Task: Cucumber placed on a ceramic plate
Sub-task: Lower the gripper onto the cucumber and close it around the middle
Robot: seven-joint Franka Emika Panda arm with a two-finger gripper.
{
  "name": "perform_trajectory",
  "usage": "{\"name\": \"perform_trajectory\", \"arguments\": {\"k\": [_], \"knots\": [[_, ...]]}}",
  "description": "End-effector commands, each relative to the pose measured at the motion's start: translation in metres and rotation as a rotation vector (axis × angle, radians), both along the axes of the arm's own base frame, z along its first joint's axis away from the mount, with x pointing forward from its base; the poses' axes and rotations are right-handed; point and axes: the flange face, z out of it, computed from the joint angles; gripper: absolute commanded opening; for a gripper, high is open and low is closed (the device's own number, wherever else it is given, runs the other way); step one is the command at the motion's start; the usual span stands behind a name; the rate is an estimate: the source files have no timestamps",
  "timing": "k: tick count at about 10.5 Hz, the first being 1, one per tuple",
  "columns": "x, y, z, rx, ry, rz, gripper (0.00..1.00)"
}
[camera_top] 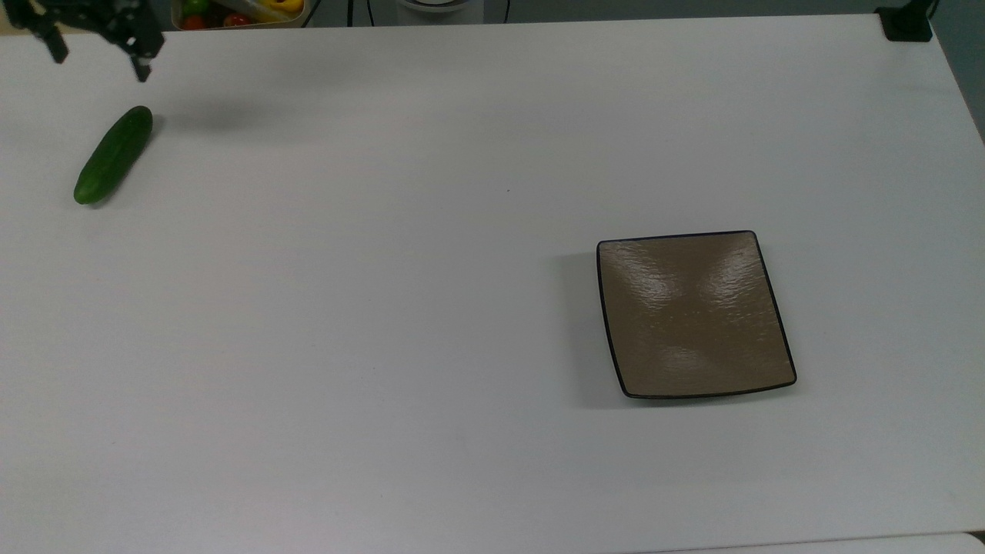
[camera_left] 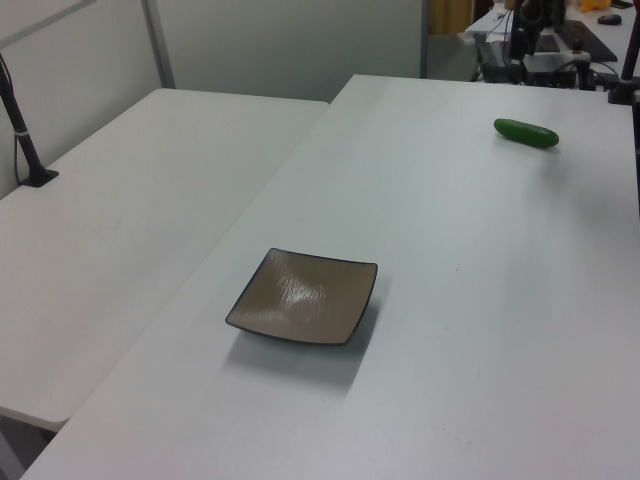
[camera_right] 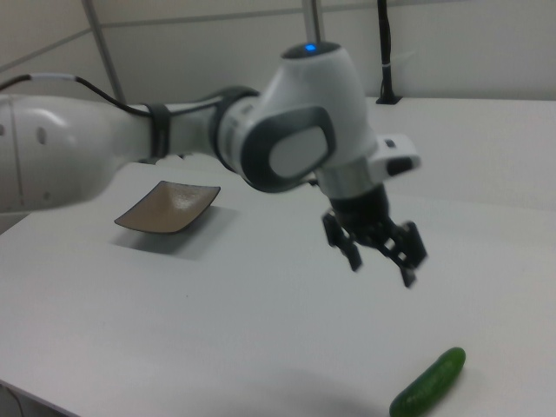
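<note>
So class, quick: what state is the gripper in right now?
Gripper: open, holding nothing, in the air above the table, apart from the cucumber.

One cucumber [camera_top: 113, 155], one ceramic plate [camera_top: 695, 314], one end effector [camera_right: 380, 265] and two white tables [camera_left: 480, 300].

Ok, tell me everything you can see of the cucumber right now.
The cucumber is short, smooth and dark green with rounded ends, lighter green at its lower tip in the top view. It lies flat on the white table, slanted in the top view, near the top view's left edge and far from the ceramic plate. Nothing touches it but the table. The gripper hangs open above it, toward its upper end in the top view, not yet around it.
</note>
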Motion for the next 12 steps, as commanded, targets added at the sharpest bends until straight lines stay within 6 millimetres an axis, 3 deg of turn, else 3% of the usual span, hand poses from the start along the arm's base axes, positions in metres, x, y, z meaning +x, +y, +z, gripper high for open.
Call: {"name": "perform_trajectory", "arguments": {"k": [1,5,6,12], "knots": [[0.0,-0.049,-0.049,-0.026,-0.003,-0.068,1.0],[-0.011,-0.097,-0.123,-0.019,0.056,-0.14,1.0],[-0.011,-0.1,-0.146,-0.006,0.088,-0.143,1.0],[-0.01,-0.095,-0.187,0.032,0.019,-0.179,1.0]]}}
